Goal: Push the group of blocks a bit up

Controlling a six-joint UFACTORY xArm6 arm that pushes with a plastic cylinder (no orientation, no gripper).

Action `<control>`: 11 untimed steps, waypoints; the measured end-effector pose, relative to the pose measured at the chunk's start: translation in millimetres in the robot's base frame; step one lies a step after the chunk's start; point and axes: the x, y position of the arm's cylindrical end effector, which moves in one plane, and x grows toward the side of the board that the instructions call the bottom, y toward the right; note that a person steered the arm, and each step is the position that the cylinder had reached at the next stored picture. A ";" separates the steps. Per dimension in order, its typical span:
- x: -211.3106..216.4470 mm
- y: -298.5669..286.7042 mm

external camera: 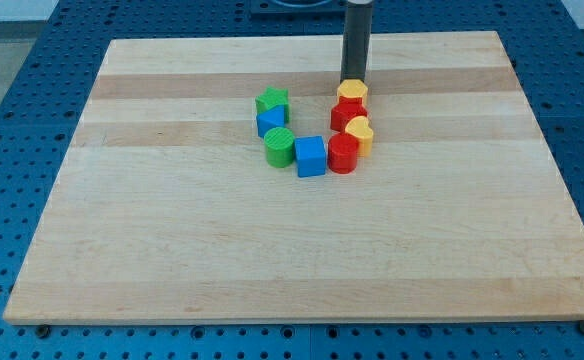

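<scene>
Several small blocks sit in a U-shaped group near the middle top of the wooden board (172, 230). On the left side are a green star (272, 101), a blue block (271, 122) and a green cylinder (279, 146). A blue cube (311, 156) is at the bottom. On the right side are a red cylinder (343, 153), a yellow heart (360, 134), a red block (348, 112) and a yellow hexagon (352, 92). My tip (354, 80) is at the top edge of the yellow hexagon, touching or nearly touching it.
The board lies on a blue perforated table (32, 60). The dark rod (357, 40) comes down from the view's top.
</scene>
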 end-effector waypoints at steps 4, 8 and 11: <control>0.0 -17.2; 41.8 -96.8; 70.6 -202.6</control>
